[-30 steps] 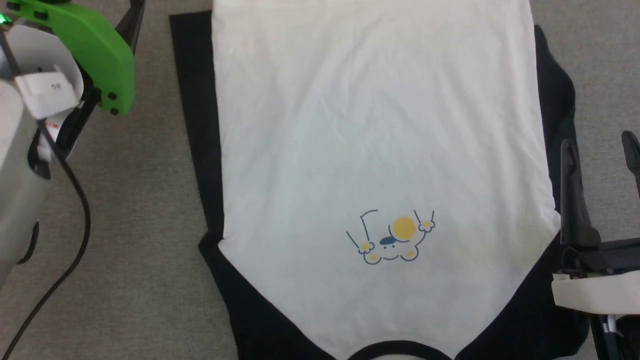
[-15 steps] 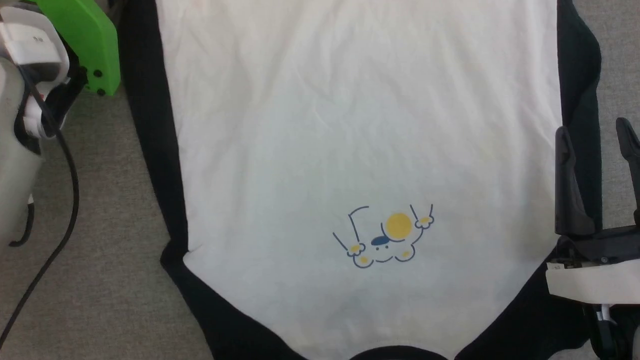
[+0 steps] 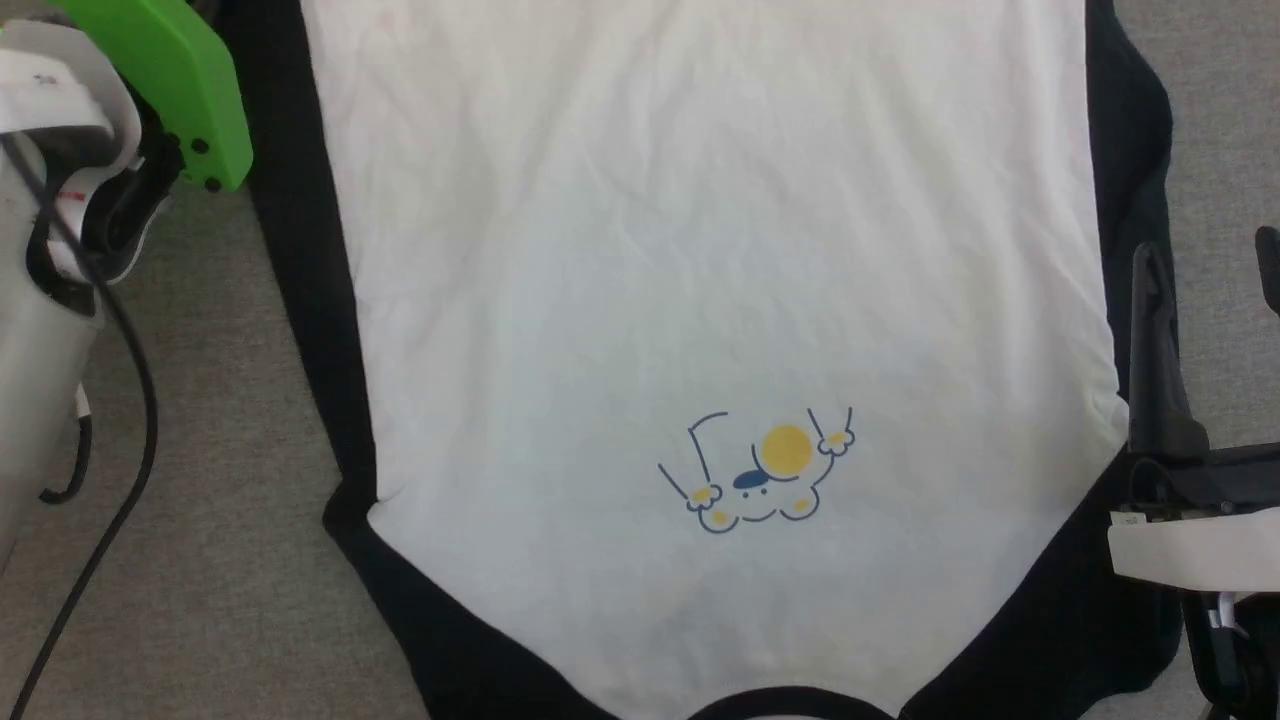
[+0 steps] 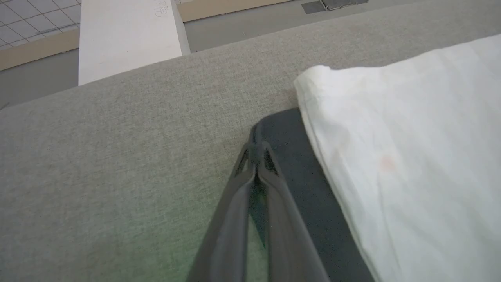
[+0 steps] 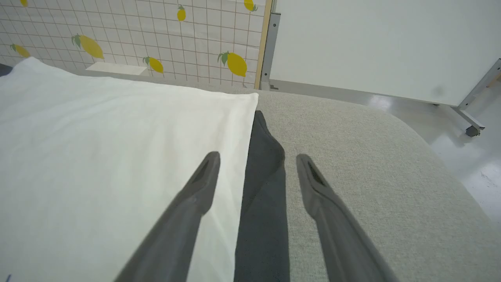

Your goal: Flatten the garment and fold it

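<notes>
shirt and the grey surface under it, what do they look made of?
Garment: soft matte knit, probably cotton; it shows fine creases and a stitched hem. Surface: grey woven upholstery cloth, matte, with a heathered weave; its rounded edge suggests padding.

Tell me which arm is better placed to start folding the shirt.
Left. The left gripper is shut at the garment's black sleeve edge, apparently pinching it; the right gripper hangs open over the other sleeve, holding nothing.

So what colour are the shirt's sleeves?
Black sleeves, best seen in the head view.
</notes>
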### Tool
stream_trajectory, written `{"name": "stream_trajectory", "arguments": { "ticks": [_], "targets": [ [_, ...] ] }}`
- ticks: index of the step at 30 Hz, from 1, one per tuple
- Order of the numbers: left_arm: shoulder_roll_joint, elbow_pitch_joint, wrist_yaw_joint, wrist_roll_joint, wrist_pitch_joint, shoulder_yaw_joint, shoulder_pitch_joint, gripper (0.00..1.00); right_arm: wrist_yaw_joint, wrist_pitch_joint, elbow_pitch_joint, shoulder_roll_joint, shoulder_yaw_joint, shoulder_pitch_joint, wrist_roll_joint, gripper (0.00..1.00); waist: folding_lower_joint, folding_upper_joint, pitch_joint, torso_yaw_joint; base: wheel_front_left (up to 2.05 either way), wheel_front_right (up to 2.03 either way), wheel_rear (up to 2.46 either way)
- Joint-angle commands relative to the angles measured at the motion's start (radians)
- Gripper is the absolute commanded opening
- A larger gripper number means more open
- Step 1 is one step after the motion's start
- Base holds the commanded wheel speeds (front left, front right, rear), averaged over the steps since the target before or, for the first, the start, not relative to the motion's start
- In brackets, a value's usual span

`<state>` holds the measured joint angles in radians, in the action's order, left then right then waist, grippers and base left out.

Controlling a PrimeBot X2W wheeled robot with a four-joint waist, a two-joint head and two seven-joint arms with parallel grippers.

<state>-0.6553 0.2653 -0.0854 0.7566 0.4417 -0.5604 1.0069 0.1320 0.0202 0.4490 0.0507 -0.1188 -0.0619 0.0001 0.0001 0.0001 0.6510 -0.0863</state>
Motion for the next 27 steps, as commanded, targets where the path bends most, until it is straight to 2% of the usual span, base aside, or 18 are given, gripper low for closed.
{"name": "stream_trajectory", "arguments": {
  "ticks": [1,5,10,18,27],
  "targets": [
    [0.0,-0.008,-0.01,0.015,-0.03,0.02,-0.017,0.0,-0.001,-0.002,-0.001,0.0,-0.004,-0.013,0.001,1.0,-0.0001,-0.0001,-0.045,0.016,0.0,0.0,0.0],
    [-0.018,-0.051,-0.022,0.05,-0.102,0.079,-0.06,0.0,-0.001,0.004,-0.002,0.0,-0.019,-0.001,0.001,1.0,-0.0001,-0.0001,-0.109,0.032,0.0,0.0,0.0],
    [-0.092,-0.127,-0.052,0.068,-0.144,0.133,-0.162,0.0,-0.001,0.017,0.001,0.0,-0.05,0.026,0.01,1.0,-0.0001,-0.0001,-0.197,0.05,0.0,0.0,0.0],
    [-0.202,-0.247,-0.118,0.159,-0.242,0.275,-0.439,0.0,-0.001,0.042,0.002,0.0,-0.079,0.096,0.041,1.0,-0.0001,-0.0001,-0.335,0.076,0.0,0.0,0.0],
    [-0.252,-0.368,-0.192,0.248,-0.341,0.428,-0.76,0.0,-0.001,0.057,0.005,0.0,-0.113,0.157,0.065,1.0,-0.0001,-0.0001,-0.436,0.111,0.0,0.0,0.0]
  ]
}}
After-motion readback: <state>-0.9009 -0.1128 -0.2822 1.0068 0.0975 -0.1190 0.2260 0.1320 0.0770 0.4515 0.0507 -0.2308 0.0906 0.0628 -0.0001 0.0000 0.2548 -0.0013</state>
